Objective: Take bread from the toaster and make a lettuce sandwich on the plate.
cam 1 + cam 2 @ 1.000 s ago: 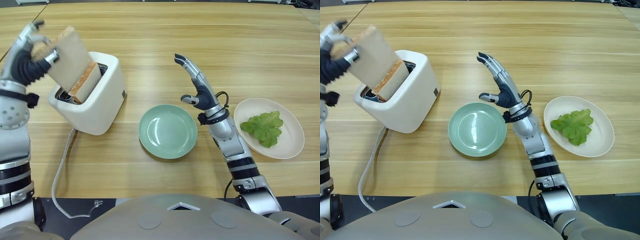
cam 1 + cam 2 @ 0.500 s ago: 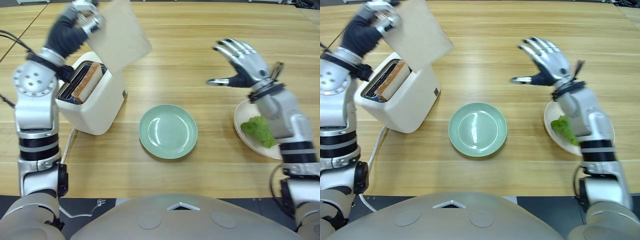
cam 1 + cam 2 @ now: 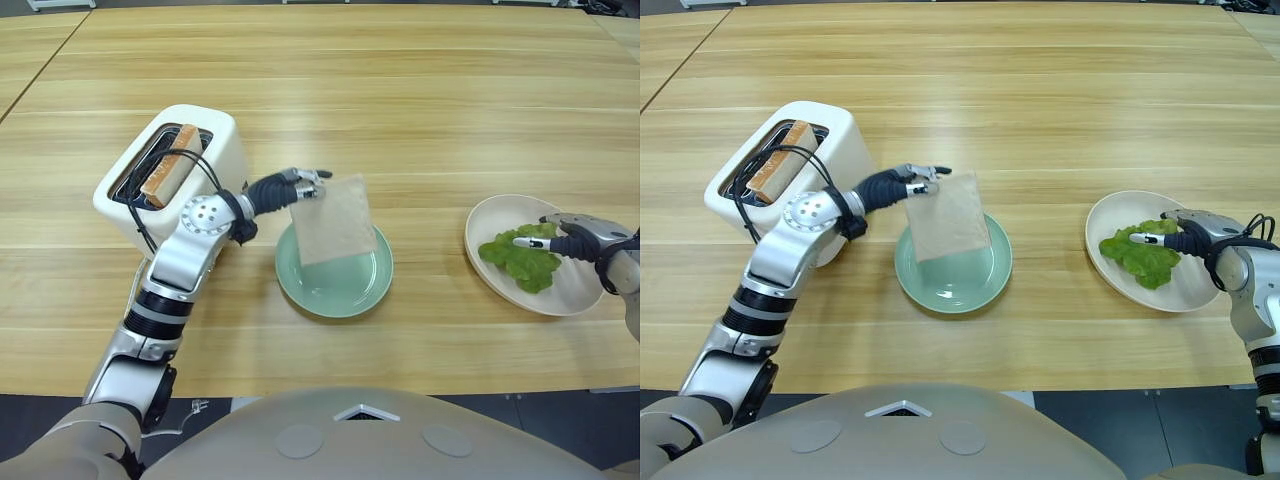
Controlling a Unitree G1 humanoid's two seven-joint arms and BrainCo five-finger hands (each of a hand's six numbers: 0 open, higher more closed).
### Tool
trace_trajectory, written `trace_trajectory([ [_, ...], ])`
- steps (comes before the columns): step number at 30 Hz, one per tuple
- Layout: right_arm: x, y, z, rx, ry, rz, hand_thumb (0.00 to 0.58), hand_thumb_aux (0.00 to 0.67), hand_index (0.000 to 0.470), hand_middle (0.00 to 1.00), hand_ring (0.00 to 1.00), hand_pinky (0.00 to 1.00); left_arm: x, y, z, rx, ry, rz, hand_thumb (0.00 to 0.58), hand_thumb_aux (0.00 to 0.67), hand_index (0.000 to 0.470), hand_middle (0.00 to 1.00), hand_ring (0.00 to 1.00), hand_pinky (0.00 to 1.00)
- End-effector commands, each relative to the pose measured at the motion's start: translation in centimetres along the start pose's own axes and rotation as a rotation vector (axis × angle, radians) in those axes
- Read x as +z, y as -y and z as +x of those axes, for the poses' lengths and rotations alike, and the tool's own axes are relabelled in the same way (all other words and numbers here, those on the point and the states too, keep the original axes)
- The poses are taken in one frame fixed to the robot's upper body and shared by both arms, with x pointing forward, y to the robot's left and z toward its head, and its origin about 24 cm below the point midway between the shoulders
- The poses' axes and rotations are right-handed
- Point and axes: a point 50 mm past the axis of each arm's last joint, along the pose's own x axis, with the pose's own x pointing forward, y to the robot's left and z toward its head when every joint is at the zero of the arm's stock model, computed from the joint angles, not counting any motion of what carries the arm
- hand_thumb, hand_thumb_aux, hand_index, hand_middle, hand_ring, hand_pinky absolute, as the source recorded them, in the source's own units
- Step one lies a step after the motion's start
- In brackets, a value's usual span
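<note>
Left eye view: toaster [image 3: 200,160] holds a spare slice [image 3: 170,178] in its slot, probably the sandwich top. Since the green plate [image 3: 340,300] is the build spot, the left hand [image 3: 290,187], holding a bread slice [image 3: 335,220], hangs it tilted just over that. The right hand [image 3: 578,238] sits at the lettuce [image 3: 520,262]; can't tell its grip.

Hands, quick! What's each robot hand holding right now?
Left hand: holding the bread slice, above the green plate.
Right hand: at the lettuce; grip cannot be told.
</note>
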Motion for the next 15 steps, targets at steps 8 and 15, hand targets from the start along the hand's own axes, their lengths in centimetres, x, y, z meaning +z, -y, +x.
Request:
trace_trajectory([
  [8,-0.7,-1.6,0.2,0.106,-0.055,-0.073,0.441,0.342,0.24,0.0,0.0,0.0,-0.6,1.3,0.3,-0.074,-0.036,0.032,0.503,0.426,0.299,0.0,0.0,0.0],
  [15,0.4,-1.4,0.5,0.095,-0.04,-0.15,0.58,0.67,0.47,0.0,0.0,0.0,0.0,1.0,-0.3,-0.074,-0.028,0.052,0.0,0.0,0.0,0.0,0.0,0.0],
])
